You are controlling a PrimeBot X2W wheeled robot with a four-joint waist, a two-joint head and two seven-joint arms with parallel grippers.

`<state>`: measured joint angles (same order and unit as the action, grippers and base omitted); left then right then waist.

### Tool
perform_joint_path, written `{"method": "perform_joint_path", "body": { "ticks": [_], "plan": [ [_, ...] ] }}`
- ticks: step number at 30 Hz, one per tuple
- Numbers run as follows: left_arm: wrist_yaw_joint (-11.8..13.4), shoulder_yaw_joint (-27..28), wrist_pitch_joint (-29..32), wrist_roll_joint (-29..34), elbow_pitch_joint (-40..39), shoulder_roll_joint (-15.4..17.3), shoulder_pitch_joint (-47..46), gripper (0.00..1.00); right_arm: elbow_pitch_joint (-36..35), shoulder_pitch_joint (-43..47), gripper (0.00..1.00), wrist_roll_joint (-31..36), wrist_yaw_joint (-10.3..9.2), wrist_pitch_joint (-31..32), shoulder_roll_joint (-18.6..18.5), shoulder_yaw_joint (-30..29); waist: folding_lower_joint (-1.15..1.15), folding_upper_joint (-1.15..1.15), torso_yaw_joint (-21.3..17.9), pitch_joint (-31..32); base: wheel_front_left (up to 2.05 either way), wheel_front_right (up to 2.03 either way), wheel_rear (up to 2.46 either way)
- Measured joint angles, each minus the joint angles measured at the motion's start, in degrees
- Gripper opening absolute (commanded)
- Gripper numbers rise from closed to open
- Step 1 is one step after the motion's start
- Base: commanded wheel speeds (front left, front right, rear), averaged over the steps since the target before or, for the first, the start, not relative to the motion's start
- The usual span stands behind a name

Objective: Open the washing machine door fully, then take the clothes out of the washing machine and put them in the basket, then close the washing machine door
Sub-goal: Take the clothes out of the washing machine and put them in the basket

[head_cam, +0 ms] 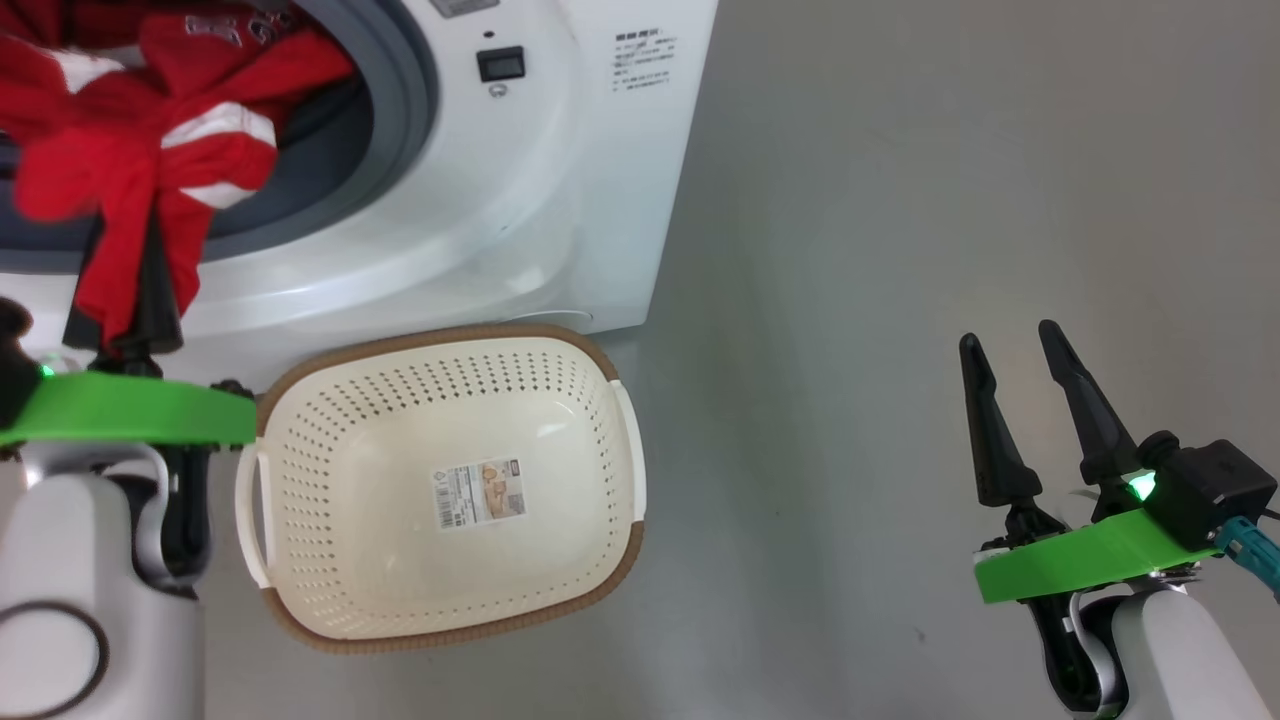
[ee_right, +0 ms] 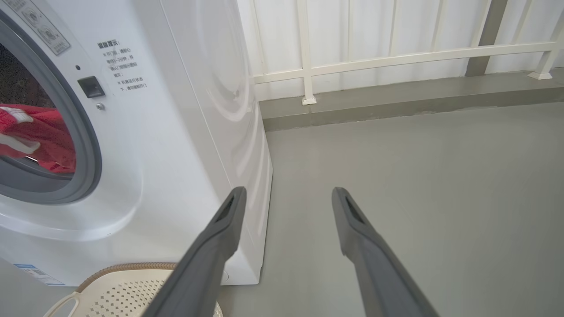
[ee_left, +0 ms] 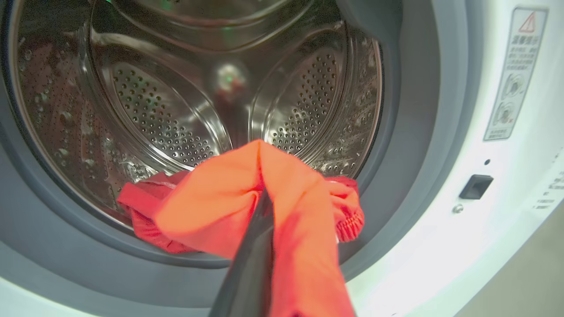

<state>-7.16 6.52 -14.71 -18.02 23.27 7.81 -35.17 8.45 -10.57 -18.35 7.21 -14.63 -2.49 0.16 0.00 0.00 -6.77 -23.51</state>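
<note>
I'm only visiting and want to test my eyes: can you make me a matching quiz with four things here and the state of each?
Things:
1 basket
2 clothes
3 left jaws
4 right jaws

States:
A spread apart, holding nothing
B empty, on the floor
C shut on the clothes
D trailing out of the washing machine

Pairs: 1-B, 2-D, 3-C, 4-A.
</note>
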Motion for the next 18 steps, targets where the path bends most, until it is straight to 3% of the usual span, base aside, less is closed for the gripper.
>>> {"method": "perform_joint_path", "body": {
  "ticks": [12, 18],
  "plan": [
    [0.0, 2.31, -0.01, -0.71, -17.14, -1.6, 7.94, 0.0, -0.05, 1.1, 1.0, 0.24, 0.0, 0.0, 0.0, -1.02, 0.0, 0.0, 1.13, 0.81, 0.0, 0.0, 0.0],
    [0.0, 2.09, -0.02, -0.54, -18.48, -1.9, 9.53, 0.0, -0.04, 1.1, 1.0, 0.23, 0.0, 0.0, -0.01, -1.11, 0.0, 0.0, 1.18, 0.64, 0.0, 0.0, 0.0]
  ]
}}
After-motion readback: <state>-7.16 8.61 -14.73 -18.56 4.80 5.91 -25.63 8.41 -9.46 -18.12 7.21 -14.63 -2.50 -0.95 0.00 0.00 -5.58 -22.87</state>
